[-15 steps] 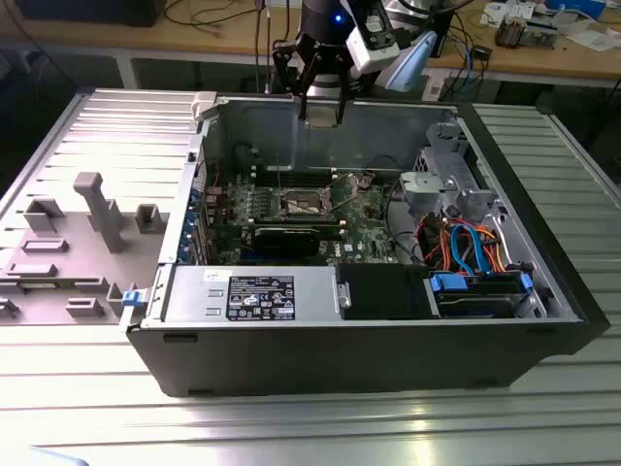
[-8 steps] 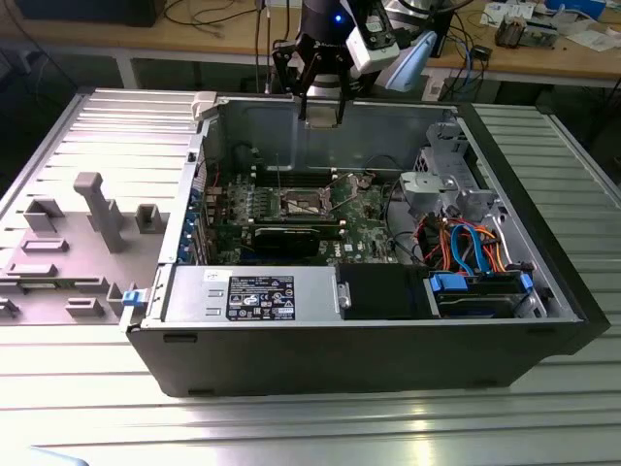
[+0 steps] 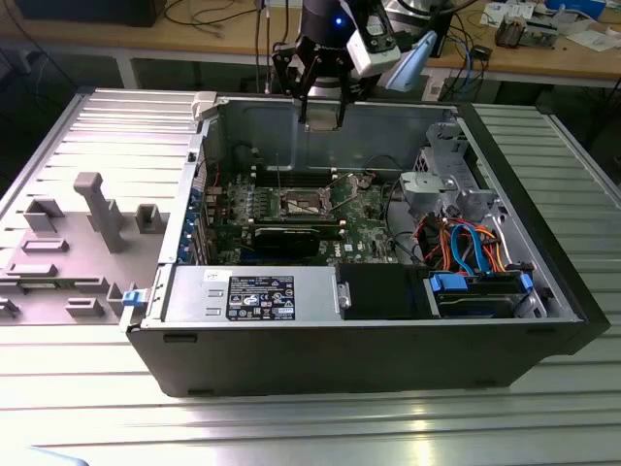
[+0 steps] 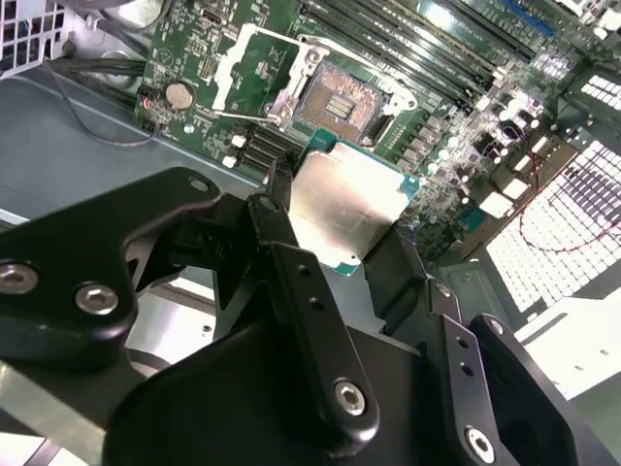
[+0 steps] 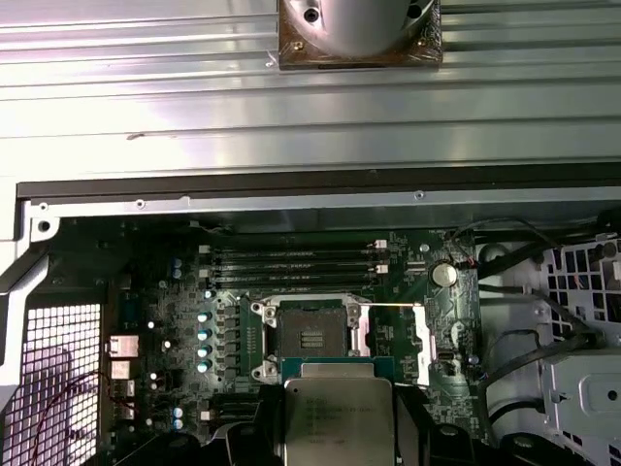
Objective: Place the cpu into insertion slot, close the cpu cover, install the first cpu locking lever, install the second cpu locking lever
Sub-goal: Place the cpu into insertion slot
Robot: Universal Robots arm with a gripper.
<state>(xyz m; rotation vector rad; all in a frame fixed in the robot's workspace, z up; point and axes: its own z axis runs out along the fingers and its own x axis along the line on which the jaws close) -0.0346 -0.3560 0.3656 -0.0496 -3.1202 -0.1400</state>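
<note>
My gripper (image 3: 323, 115) hangs above the open computer case, shut on the cpu (image 4: 342, 206), a flat square chip with a dull silver top. Black fingers (image 4: 279, 225) press on two opposite edges of the chip. The cpu (image 5: 338, 419) is well above the motherboard and apart from it. The insertion slot (image 4: 340, 102) lies bare on the board with its dark centre showing, also seen as a square socket (image 3: 303, 202) (image 5: 309, 335). The cpu cover (image 4: 254, 60) is swung open beside the slot, its window showing green board.
Long memory slots (image 5: 291, 260) run beside the socket. A black graphics card (image 3: 291, 236) lies across the board, with the power supply (image 3: 252, 294) in front. A drive cage with coloured cables (image 3: 466, 243) fills the exterior view's right. A grey fixture (image 3: 97, 209) stands outside the case.
</note>
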